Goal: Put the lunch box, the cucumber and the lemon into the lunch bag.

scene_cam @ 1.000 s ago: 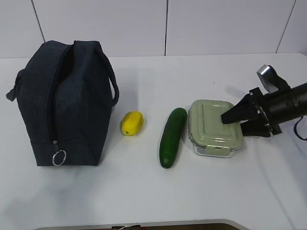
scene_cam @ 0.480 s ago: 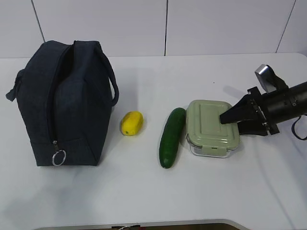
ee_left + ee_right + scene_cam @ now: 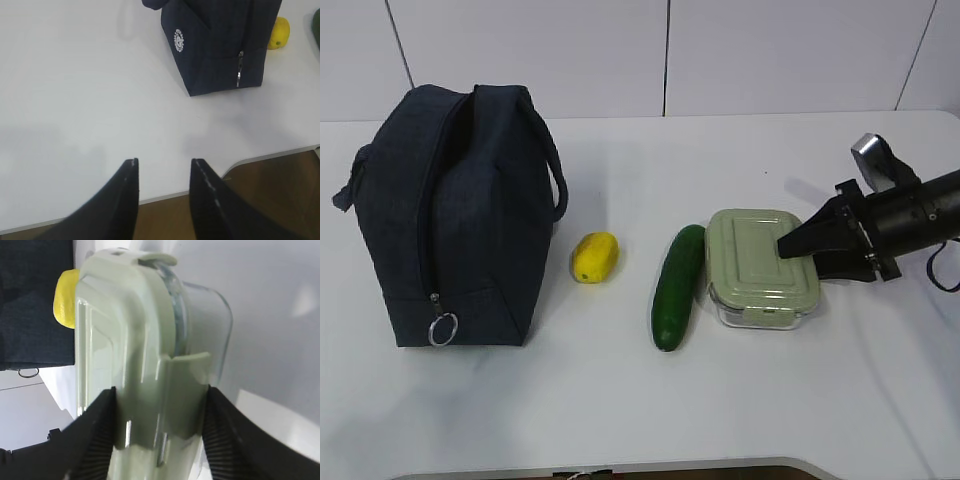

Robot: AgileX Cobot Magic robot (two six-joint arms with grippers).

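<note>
Straddling box [image 3: 135,365] end-on: right gripper [image 3: 157,425] fingers flank its lid, grasping; long axis runs away from jaws. Left gripper [image 3: 162,172] released, far off.

One lunch bag [image 3: 455,215], one lemon [image 3: 594,257], one cucumber [image 3: 678,286] and one lunch box [image 3: 758,262].

The table [image 3: 620,420] is seen from the front, at a downward slant. The left wrist view is aimed down over the table edge from farther away; the right wrist view is very close. The bag [image 3: 460,215] and lemon [image 3: 594,256] are shared by all views.
</note>
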